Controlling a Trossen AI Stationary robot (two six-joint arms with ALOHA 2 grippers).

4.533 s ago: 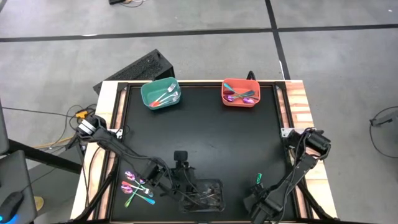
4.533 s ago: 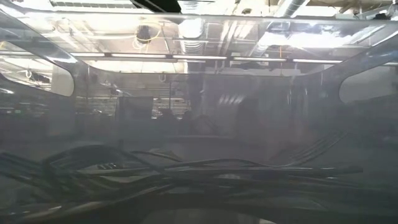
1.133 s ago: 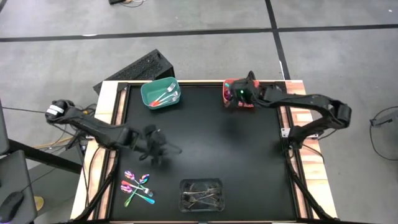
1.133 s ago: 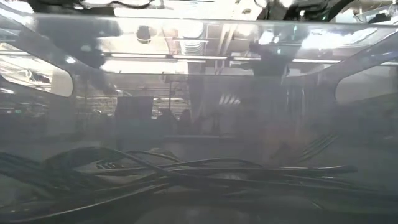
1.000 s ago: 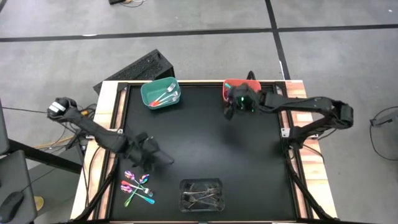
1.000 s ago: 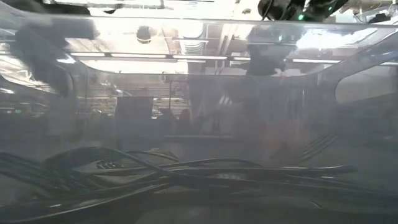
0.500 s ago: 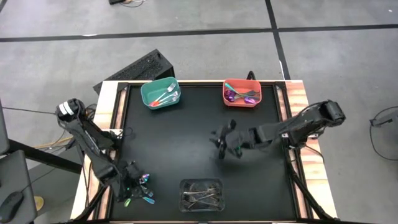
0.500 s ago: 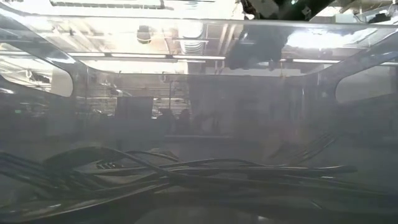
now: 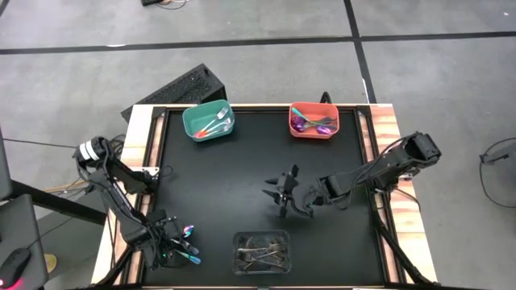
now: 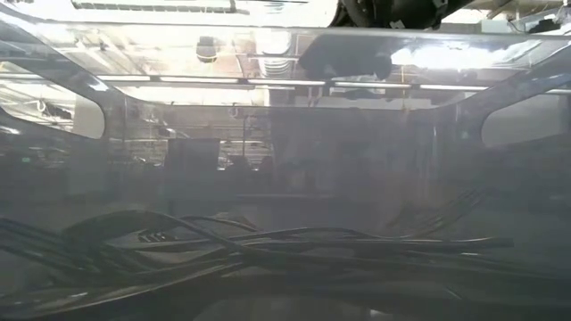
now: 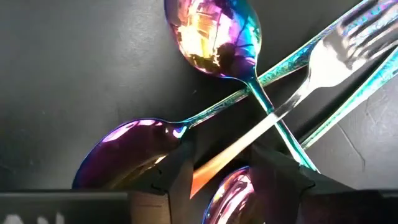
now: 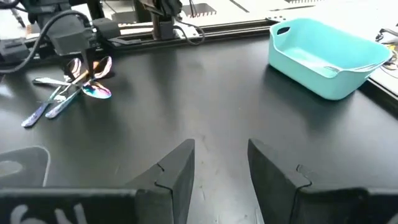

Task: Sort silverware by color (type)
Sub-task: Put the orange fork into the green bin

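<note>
A small pile of silverware [image 9: 190, 234] lies at the table's near left: rainbow spoons [image 11: 214, 31] and an orange-handled fork [image 11: 217, 167]. My left gripper [image 9: 165, 244] points down over this pile, open. In the left wrist view its fingers [image 11: 177, 171] stand on either side of the orange handle. My right gripper [image 9: 282, 196] hovers open over the middle of the table with nothing between its fingers [image 12: 180, 165]. The teal bin [image 9: 209, 121] at the far edge holds forks. The red bin [image 9: 313, 120] holds spoons.
A clear plastic tray [image 9: 262, 251] of dull grey cutlery stands at the near edge, between the arms; the low view looks through its wall [image 10: 80, 107]. The right wrist view sees the teal bin [image 12: 323, 56] and the pile [image 12: 68, 93] across bare black mat.
My left gripper has swung toward the table's near left corner and sunk over the silverware pile, tipping to point straight down. My right gripper has left the red bin and travelled toward the near edge to the table's middle.
</note>
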